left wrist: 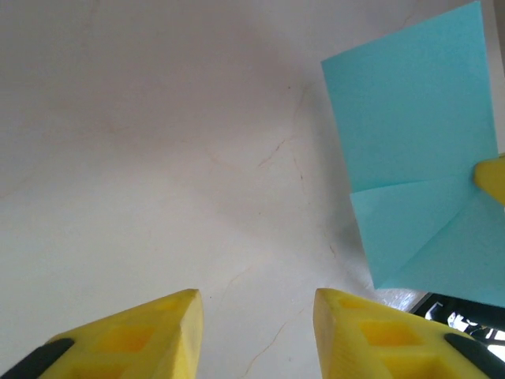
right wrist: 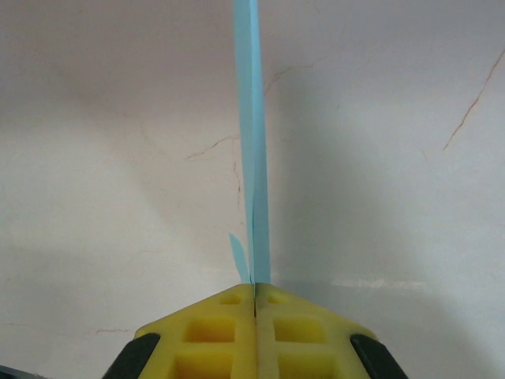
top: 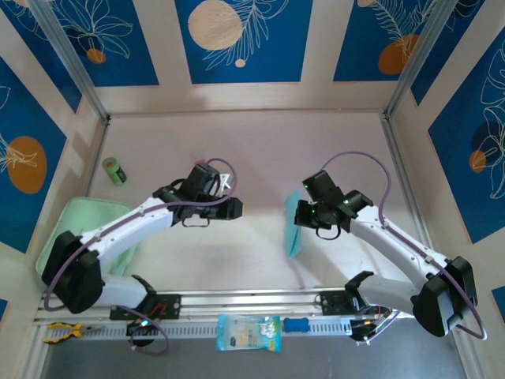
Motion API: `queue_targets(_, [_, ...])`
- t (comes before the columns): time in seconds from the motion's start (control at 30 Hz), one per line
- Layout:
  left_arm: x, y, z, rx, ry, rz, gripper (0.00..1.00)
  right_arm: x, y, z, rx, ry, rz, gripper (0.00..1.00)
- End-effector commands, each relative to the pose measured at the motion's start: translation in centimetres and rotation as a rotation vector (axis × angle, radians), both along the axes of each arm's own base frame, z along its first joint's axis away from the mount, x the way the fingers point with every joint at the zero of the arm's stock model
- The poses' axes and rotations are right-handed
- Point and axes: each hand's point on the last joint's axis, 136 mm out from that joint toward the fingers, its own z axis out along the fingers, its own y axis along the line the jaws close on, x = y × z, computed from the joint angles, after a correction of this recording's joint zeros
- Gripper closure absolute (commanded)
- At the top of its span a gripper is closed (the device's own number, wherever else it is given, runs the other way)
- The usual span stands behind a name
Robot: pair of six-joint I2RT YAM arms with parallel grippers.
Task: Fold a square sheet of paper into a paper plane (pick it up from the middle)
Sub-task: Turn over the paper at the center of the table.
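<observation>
Cyan paper: the square sheet of paper (top: 293,229), part-folded, thin, light, floppy. Held upright at three o'clock from the left gripper (top: 237,208), which is spread and empty. Right gripper (right wrist: 254,288) pinches it; probably stiffest to hold along the crease.

We can read no words, numbers or brands; the printed packet (top: 248,332) at bottom centre is too blurred.

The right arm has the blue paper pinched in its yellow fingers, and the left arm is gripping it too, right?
Not quite. The right gripper is shut on the blue paper, but the left gripper is not gripping it: the left wrist view shows its jaws apart and empty, with the paper off to one side.
</observation>
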Motion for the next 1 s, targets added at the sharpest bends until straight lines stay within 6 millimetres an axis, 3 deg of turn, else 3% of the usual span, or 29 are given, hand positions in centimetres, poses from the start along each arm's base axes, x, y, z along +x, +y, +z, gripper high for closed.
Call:
queue_targets(0.0, [-0.2,3.1,-0.9,0.084,-0.024,0.063,0.54,0.7,-1.0,1.4,-0.134,-0.031,0.010,0.99])
queue_targets(0.13, [0.7,4.7,-0.3,0.087,-0.056,0.110,0.45,1.7,-4.6,2.3,-0.420,-0.035,-0.094,1.00])
queue_targets(0.2, [1.1,5.6,-0.2,0.122,-0.070,0.135,0.43,2.4,-5.4,3.0,-0.534,-0.049,-0.112,1.00])
queue_targets(0.3, [1.7,7.3,-0.4,0.176,-0.079,0.194,0.40,3.4,-5.4,3.6,-0.679,-0.072,-0.093,1.00])
queue_targets(0.4, [2.1,9.7,-1.2,0.246,-0.075,0.293,0.25,4.5,-4.2,3.1,-0.773,-0.078,-0.041,1.00])
queue_targets(0.5, [2.3,12.2,-1.9,0.297,-0.039,0.381,0.23,5.2,-1.7,1.4,-0.830,-0.048,0.030,1.00])
queue_targets(0.63, [2.4,14.4,-2.4,0.312,-0.003,0.465,0.22,5.5,3.2,-2.0,-0.837,0.012,0.140,1.00])
queue_targets(0.87, [2.5,15.2,-2.3,0.319,0.009,0.492,0.21,5.2,11.5,-5.0,-0.680,0.028,0.252,0.94])
queue_targets(0.97, [2.4,14.9,-2.1,0.297,0.003,0.469,0.14,4.7,14.5,-5.4,-0.498,0.046,0.281,0.80])
